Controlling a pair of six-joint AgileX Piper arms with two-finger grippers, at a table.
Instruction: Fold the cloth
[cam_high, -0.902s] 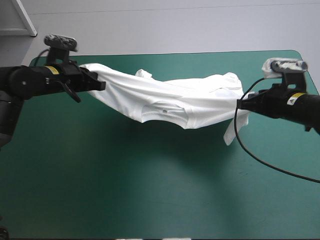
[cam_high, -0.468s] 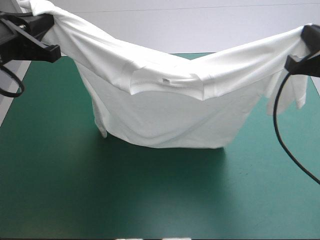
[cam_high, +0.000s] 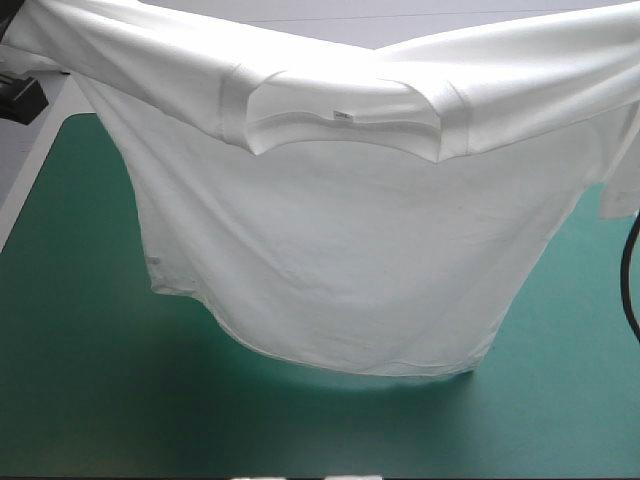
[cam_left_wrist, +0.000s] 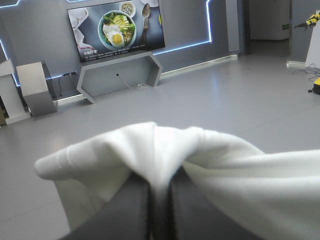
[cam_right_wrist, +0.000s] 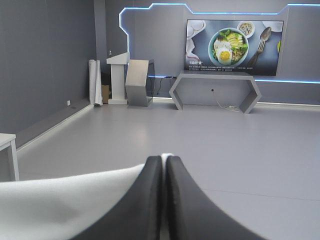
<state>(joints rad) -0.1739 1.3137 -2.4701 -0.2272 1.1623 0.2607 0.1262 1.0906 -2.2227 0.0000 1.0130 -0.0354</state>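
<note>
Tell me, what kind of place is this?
Probably a robot practice lab: a table with a teal-green cover, and the left gripper and right gripper, each shut on the white T-shirt, holding it spread above the table.

The white T-shirt (cam_high: 340, 260) hangs spread wide over the teal-green table (cam_high: 80, 400), shoulders stretched out past both side edges, collar (cam_high: 345, 115) up at the middle, hem (cam_high: 340, 366) curving low toward the near edge

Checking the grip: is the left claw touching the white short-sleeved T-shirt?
Touching. Left wrist view: the white short-sleeved T-shirt is pinched between the black fingers of the left claw.
</note>
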